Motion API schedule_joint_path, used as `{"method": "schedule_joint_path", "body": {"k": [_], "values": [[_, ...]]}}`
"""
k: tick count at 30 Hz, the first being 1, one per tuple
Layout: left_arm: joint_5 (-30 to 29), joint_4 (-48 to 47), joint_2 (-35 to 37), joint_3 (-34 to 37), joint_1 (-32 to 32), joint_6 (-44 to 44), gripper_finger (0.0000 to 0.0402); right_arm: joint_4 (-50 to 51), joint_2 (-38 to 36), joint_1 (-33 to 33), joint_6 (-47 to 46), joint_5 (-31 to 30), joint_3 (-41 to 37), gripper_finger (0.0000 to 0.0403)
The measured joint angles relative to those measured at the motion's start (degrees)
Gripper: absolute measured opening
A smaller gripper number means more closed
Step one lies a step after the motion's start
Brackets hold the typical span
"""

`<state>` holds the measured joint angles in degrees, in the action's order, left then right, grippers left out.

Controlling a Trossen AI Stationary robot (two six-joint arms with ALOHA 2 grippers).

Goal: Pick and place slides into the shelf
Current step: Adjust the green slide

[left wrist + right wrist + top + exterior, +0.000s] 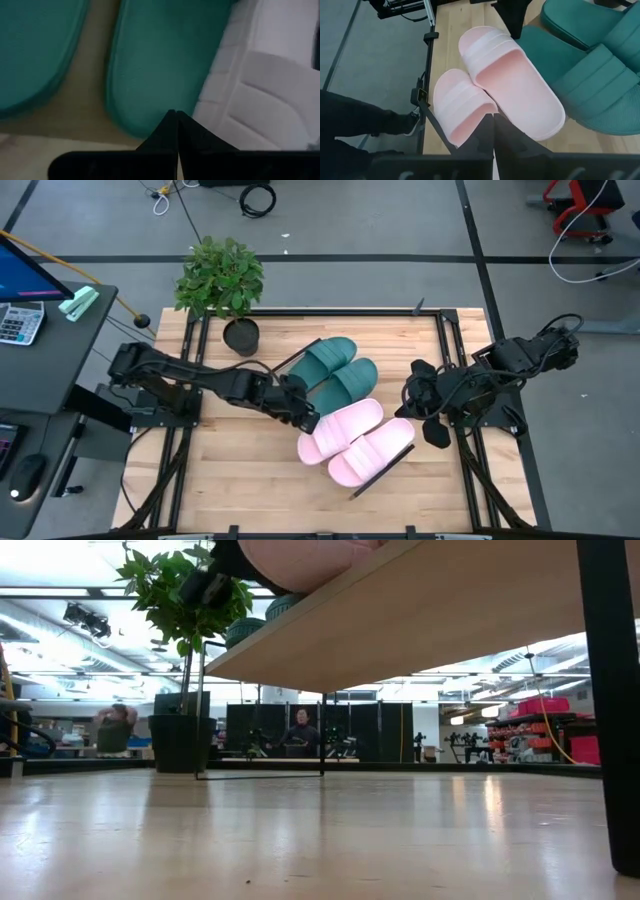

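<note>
All the slides lie side by side on the shelf (400, 620), a raised light wood board with black end bars. The two teal ones (325, 360) (350, 380) are at the far side and the two pink ones (342, 428) (372, 452) at the near side. My left gripper (308, 418) is shut and points down at the slides' left ends. Its tips (176, 117) stand over the rim of a teal slide (160, 65), beside a pink one (260, 85). My right gripper (493, 120) is shut, held high to the right of the shelf and the pink slides (515, 80). My left gripper's shut fingertips stand at the end rim of the nearer teal slide (150, 131), slanting down from the table's left. The fingers themselves cover the spot, so I cannot tell whether they touch it.
A potted plant (222, 280) stands at the table's far left, close behind the shelf's far end. A black shelf leg (610, 690) stands on the tabletop near the low camera. A desk with a calculator (20, 325) is left of the table. People are in the room beyond.
</note>
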<state>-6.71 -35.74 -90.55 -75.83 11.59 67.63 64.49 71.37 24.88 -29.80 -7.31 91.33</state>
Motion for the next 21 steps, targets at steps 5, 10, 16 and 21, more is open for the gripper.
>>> {"method": "schedule_joint_path", "body": {"k": [5,10,16,21], "values": [[-1.3,-3.17,0.12,0.01,-0.51,0.02,0.0,0.0,0.0,0.0,-0.01,0.02,0.0,0.0004],[-2.27,-3.95,0.14,-0.02,-0.54,-0.41,0.0,0.0,0.0,0.0,-0.02,0.07,0.0,0.0005],[-3.48,-4.32,0.2,-0.02,-0.52,-0.38,0.0,0.0,0.01,0.0,-0.04,0.09,0.0,0.0004],[-4.29,-6.42,0.14,-1.17,-0.52,-0.42,0.0,0.02,0.02,0.0,-0.06,0.11,0.0,0.0004]]}}
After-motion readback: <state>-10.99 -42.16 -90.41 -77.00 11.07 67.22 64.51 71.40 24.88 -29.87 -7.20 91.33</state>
